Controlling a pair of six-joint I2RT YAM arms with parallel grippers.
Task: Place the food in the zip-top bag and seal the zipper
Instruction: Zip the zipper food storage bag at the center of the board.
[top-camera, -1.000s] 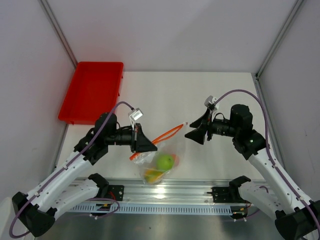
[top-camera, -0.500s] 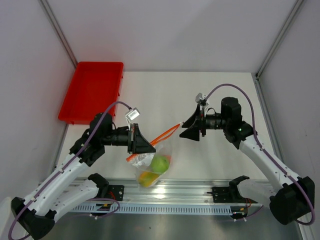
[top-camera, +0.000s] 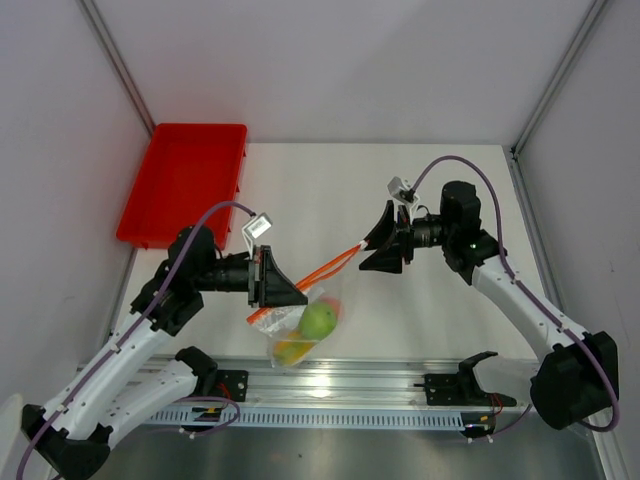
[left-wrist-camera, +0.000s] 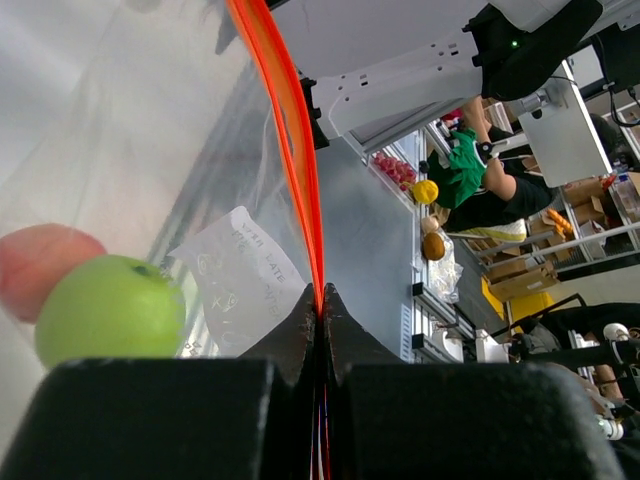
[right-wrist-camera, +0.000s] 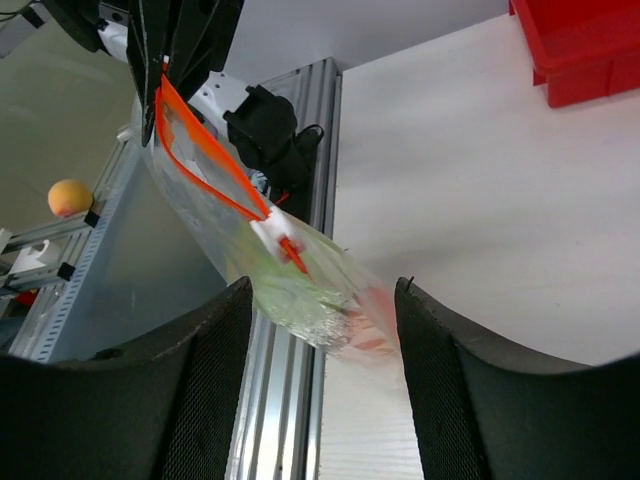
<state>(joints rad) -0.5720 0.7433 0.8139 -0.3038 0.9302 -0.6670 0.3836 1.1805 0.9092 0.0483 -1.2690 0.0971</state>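
**Item 1, your left arm** (top-camera: 130, 345): it rises from its base at the near left. The elbow is bent out on the left side, and the wrist is turned to point right and slightly toward the near edge.

**Item 2, your left gripper** (top-camera: 298, 295): its 2 fingers (left-wrist-camera: 300, 335) are pressed flat together with no gap, clamped on the zipper (left-wrist-camera: 295, 170).

**Item 3, your right arm** (top-camera: 520, 305): it runs from the near right base up and away. The elbow is folded at the far right, and the wrist points left.

**Item 4, your right gripper** (top-camera: 366, 252): its 2 fingers (right-wrist-camera: 200, 390) are spread wide. It faces the left gripper, and the 2 are near but apart.
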